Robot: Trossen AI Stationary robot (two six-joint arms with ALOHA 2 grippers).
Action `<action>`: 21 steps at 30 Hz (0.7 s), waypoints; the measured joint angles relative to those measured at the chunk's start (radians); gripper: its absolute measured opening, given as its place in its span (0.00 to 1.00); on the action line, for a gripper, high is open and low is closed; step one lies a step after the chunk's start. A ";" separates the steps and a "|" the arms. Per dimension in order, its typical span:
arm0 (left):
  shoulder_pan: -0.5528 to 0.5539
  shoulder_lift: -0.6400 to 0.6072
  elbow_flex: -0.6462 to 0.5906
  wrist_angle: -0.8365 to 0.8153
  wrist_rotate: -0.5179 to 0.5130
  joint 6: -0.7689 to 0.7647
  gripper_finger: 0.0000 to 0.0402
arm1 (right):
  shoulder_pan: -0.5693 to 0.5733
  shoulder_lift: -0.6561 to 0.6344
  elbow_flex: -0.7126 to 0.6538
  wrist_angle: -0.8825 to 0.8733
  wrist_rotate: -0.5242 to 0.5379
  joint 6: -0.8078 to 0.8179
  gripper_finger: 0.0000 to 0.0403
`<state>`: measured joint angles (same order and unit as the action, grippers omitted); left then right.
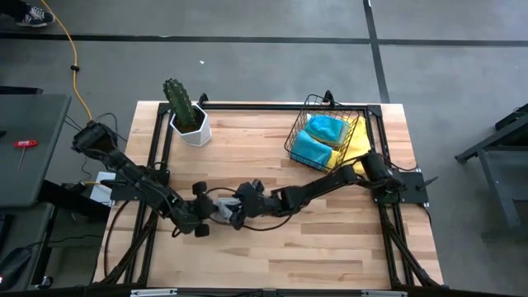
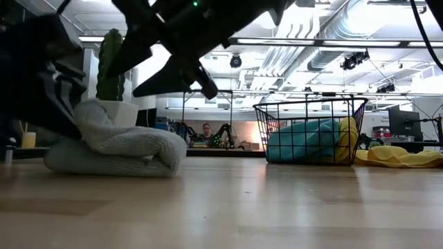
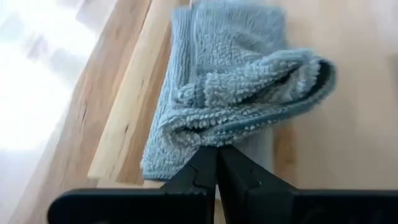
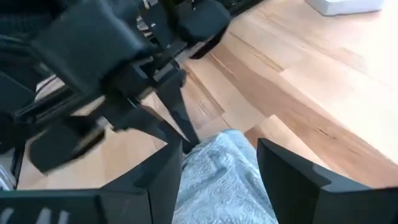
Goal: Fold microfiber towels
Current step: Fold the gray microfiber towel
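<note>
The wooden table [image 1: 272, 247] fills the middle of the high view, with both dark arms reaching in to meet just left of its centre. In the upper right of the tabletop stands the black wire basket [image 1: 301, 132], holding two teal towels [image 1: 322, 136], with a yellow towel [image 1: 356, 139] spilling over its right side. In the upper left sits a cactus [image 1: 176, 99] in a white pot [image 1: 191, 129]. The grey towel [image 2: 118, 149] lies bunched and partly folded at the left of the low view, resting on the table. The left gripper [image 3: 217, 163] has its fingers pressed together, pinching the edge of that grey towel. The right gripper [image 4: 219, 162] hangs over the same cloth with its fingers [image 4: 163, 177] spread apart, one on either side of the fabric.
</note>
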<state>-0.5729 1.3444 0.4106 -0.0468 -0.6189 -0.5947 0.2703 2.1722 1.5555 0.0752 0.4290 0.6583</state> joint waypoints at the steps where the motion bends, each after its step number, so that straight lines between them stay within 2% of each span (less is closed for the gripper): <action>1: -0.003 -0.017 0.000 0.000 -0.001 0.005 0.00 | 0.000 -0.007 0.000 -0.013 0.000 -0.014 0.50; 6: -0.027 -0.103 0.002 -0.002 -0.015 0.032 0.00 | 0.011 -0.021 0.000 -0.093 -0.003 -0.058 0.50; 10: -0.044 -0.160 0.002 -0.029 -0.063 0.049 0.00 | 0.021 -0.021 0.000 -0.139 0.001 -0.058 0.50; 15: -0.053 -0.204 0.002 -0.056 -0.112 0.049 0.00 | 0.038 -0.020 0.000 -0.146 0.050 -0.082 0.50; 21: -0.068 -0.203 0.002 0.033 -0.064 0.078 0.00 | 0.052 -0.030 0.000 -0.180 0.072 -0.109 0.50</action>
<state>-0.6409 1.1418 0.4129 -0.0141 -0.6833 -0.5167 0.3223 2.1422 1.5551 -0.1044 0.5011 0.5491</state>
